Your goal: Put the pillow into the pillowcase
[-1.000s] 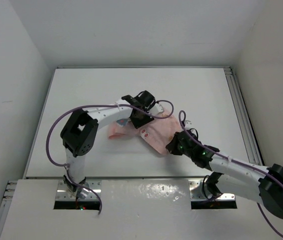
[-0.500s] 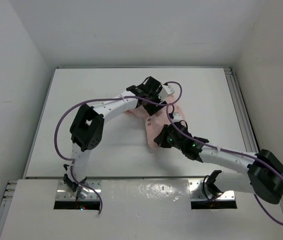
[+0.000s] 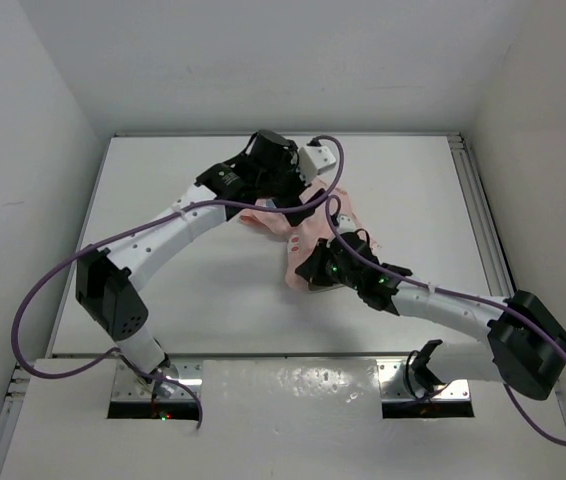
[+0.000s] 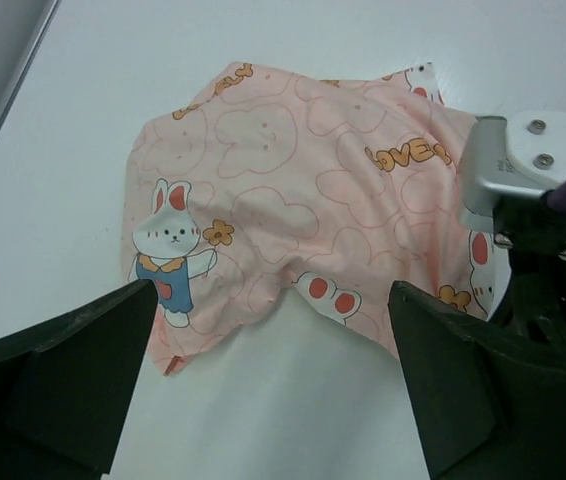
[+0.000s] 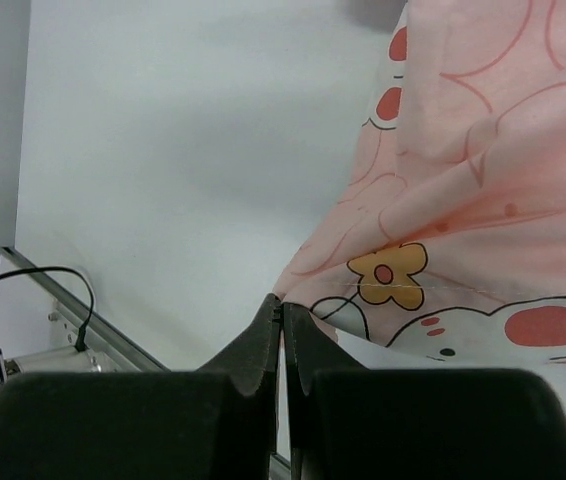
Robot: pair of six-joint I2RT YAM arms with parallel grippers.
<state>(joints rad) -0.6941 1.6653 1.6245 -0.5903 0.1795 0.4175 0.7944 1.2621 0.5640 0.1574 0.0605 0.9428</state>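
The pink rabbit-print pillowcase lies crumpled on the white table near its middle. My left gripper hovers open high above the far part of the pillowcase, with the cloth in view between and beyond its wide black fingers. My right gripper is shut, with an edge of the pillowcase pinched at its tips. In the top view that gripper sits at the cloth's near edge. The pillow shows in no view.
A white and black piece of arm hardware with a purple cable stands at the cloth's right side in the left wrist view. A metal rail runs along the table's right edge. Another rail with a thin black cable shows in the right wrist view.
My left gripper has opened, let go of the pillowcase and swung toward the far side of the table. My right gripper has pushed forward and left with the cloth still in it.
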